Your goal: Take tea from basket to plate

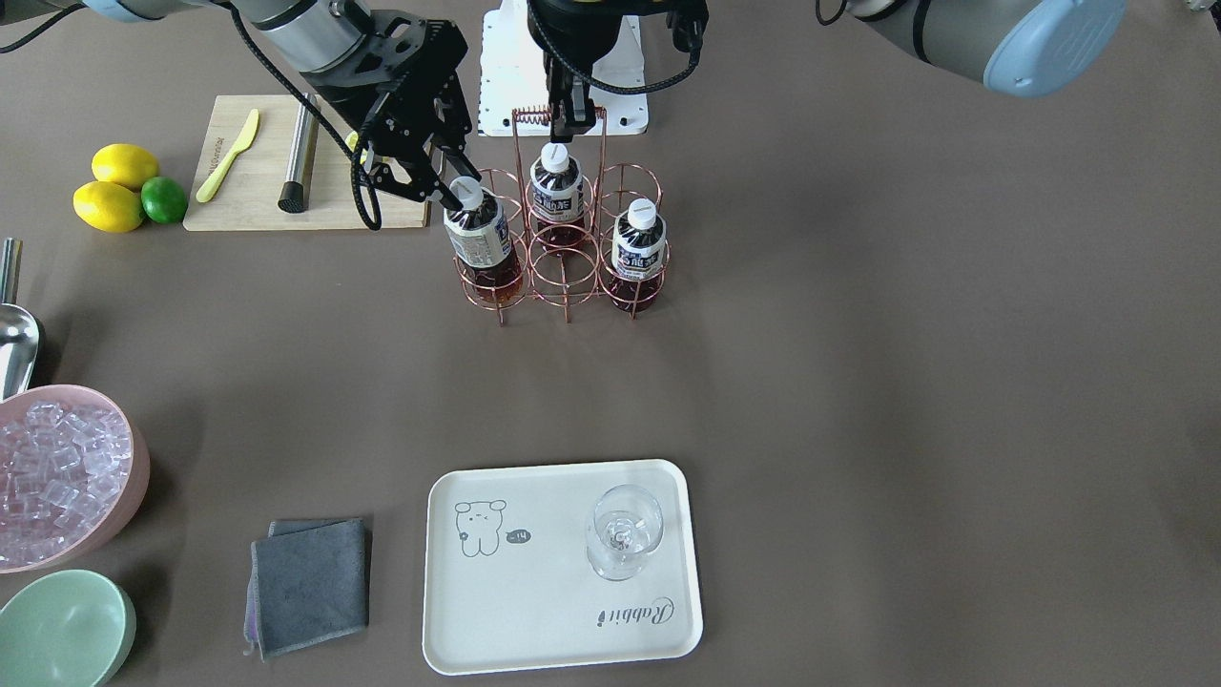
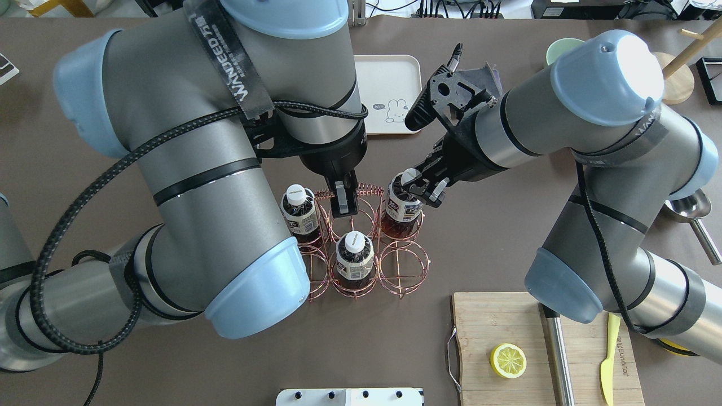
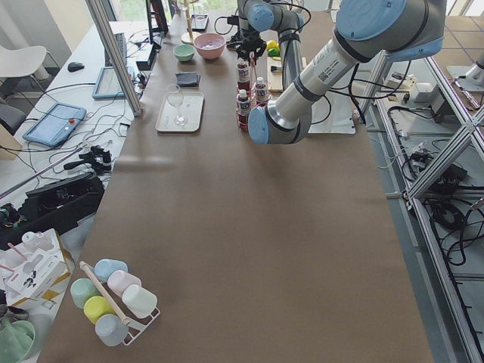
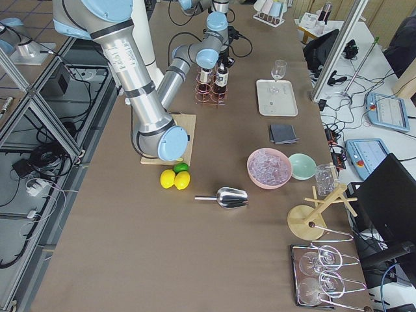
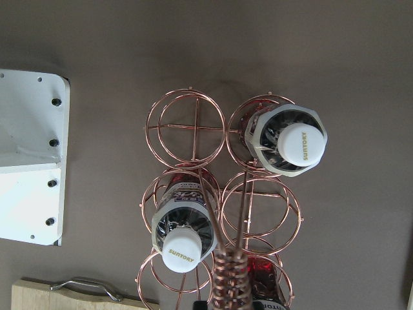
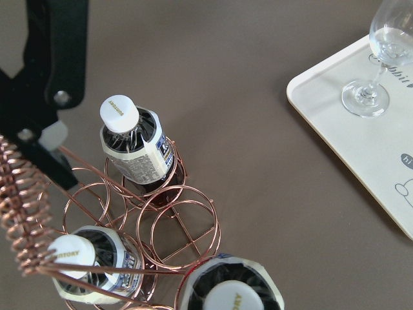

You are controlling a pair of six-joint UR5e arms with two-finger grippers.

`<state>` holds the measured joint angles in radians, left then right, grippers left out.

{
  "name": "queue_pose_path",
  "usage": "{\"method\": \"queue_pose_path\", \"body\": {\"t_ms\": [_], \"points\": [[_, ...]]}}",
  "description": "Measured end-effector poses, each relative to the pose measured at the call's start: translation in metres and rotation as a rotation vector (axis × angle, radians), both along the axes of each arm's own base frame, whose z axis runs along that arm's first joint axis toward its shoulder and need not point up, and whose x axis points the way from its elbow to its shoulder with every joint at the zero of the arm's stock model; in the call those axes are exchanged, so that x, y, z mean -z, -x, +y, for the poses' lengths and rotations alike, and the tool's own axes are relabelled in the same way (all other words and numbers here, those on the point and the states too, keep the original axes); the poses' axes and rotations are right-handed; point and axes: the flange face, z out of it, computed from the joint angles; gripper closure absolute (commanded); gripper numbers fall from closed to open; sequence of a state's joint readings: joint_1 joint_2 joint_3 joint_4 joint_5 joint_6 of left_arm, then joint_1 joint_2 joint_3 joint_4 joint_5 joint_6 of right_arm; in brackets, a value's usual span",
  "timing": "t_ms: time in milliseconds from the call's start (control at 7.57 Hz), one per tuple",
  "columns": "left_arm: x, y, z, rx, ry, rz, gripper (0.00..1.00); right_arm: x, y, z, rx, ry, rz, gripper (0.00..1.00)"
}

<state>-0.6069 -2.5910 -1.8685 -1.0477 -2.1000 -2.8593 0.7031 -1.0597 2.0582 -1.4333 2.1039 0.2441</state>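
My right pincer (image 1: 456, 196) is gripping the tea (image 1: 485, 243) by its cap. It is leaning in the basket's (image 1: 565, 286) 8 o'clock ring, front-facing view. My left pincer (image 1: 570, 122) is clamping the handle coil (image 1: 534, 116).

Risk: a tilted pull snagging the ring, or the cap slipping. The plate (image 1: 534, 611) is lying at 6 o'clock, with a glass (image 1: 625, 530) on it that I could topple.

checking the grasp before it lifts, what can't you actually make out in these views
1. Whether the right gripper is shut on the small clear tea bottle's white cap: front-facing view, fingers overlap it; right wrist view, bottom edge crops it.
2. Cream rectangular tray: overhead view, the left arm covers much of it.
3. Rose-gold wire basket: too small in side views.
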Motion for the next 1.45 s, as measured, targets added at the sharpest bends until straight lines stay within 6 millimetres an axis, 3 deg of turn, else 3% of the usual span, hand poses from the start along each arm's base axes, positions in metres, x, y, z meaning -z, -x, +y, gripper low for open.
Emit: {"method": "queue_pose_path", "body": {"t_ms": [660, 1057, 1453], "points": [[0.0, -0.001, 0.001, -0.003, 0.0, 0.0, 1.0, 0.013, -0.018, 0.009, -0.004, 0.005, 0.0, 1.0], [0.0, -0.001, 0.001, -0.003, 0.0, 0.0, 1.0, 0.018, -0.03, 0.007, 0.003, 0.012, -0.014, 1.0], [0.0, -0.001, 0.001, -0.003, 0.0, 0.0, 1.0, 0.038, -0.05, -0.004, -0.011, 0.033, -0.016, 1.0]]}}
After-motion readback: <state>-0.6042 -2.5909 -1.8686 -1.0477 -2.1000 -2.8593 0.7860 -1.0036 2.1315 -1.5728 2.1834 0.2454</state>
